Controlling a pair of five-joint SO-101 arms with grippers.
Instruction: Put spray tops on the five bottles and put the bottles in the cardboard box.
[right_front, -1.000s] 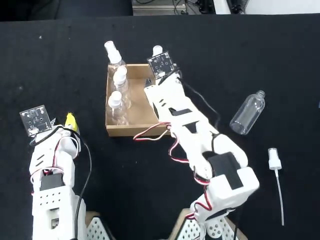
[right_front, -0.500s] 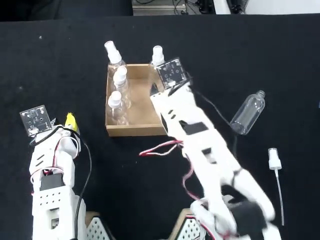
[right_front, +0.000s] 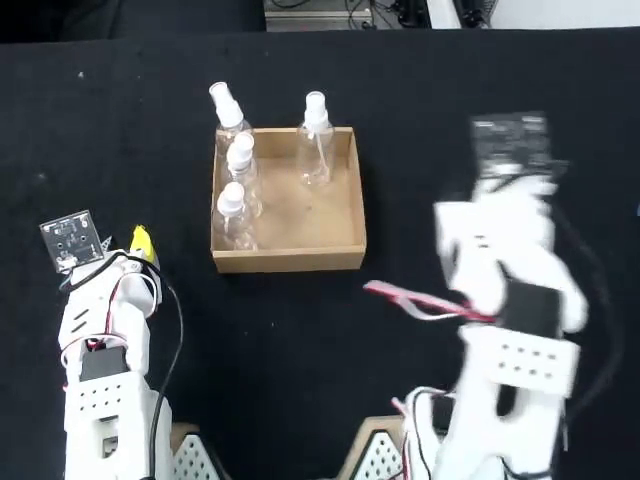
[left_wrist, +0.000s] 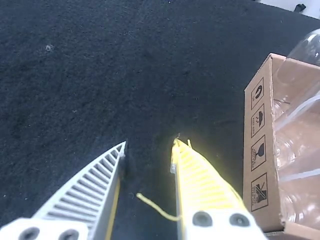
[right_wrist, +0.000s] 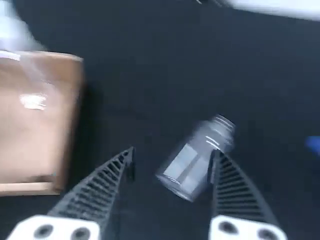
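Observation:
The cardboard box (right_front: 288, 262) sits mid-table. Three bottles with white spray tops (right_front: 240, 160) line its left wall, and another capped bottle (right_front: 316, 140) stands at its back right. My right arm (right_front: 505, 250) is to the right of the box. In the right wrist view my right gripper (right_wrist: 174, 151) is open above a clear bottle without a top (right_wrist: 197, 155) lying on the black cloth, the box (right_wrist: 35, 125) off to one side. My left gripper (left_wrist: 149, 147) is open and empty over the cloth, near the box's side (left_wrist: 260, 150); its yellow finger (right_front: 142, 240) points away from me.
Black cloth covers the whole table (right_front: 450, 80). Red and white cables (right_front: 420, 300) hang from the right arm. Open cloth lies between the left arm (right_front: 100, 330) and the box.
The right arm swung from the box's back right corner to the right side of the table, leaving a capped bottle standing in the box. The left arm kept still.

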